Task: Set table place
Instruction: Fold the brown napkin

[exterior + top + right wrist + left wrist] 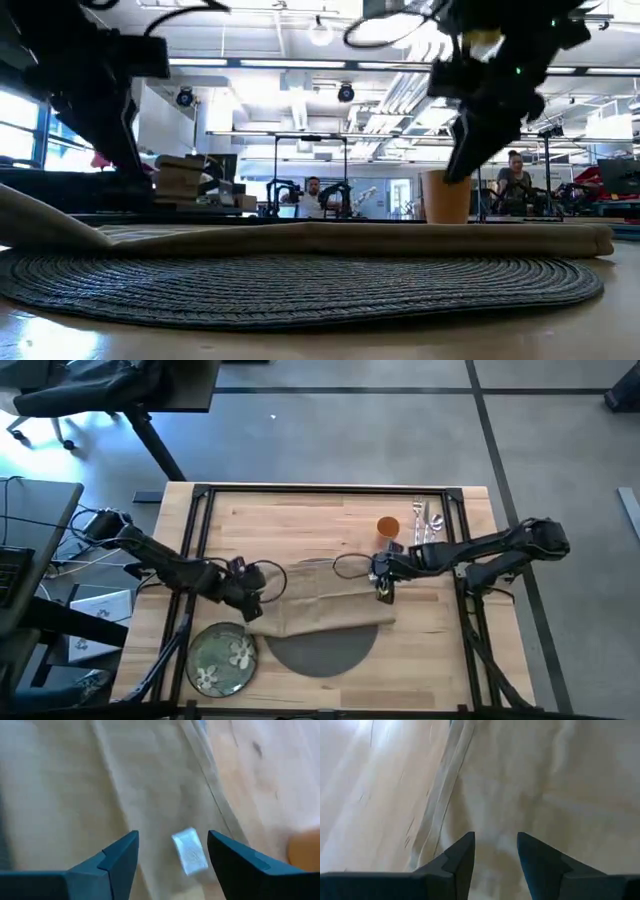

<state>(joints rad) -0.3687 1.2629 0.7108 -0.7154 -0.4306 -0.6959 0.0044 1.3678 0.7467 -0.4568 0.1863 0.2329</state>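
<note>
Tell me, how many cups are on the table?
1. The small orange cup stands on the light-wood table, just left of the silver cutlery, beyond the tan cloth napkin. None seems hidden.

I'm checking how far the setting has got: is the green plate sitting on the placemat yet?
No: in the high view the green plate lies on the bare table, left of the placemat, which carries only the napkin.

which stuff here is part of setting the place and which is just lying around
Part of the job:
- tan napkin lying across the dark round placemat
- green flowered plate, off the mat
- orange cup
- silver cutlery beside the cup
- left pincer and right pincer, both open over the napkin's ends

Just lying about:
- grey desk with cables
- office chair
</note>
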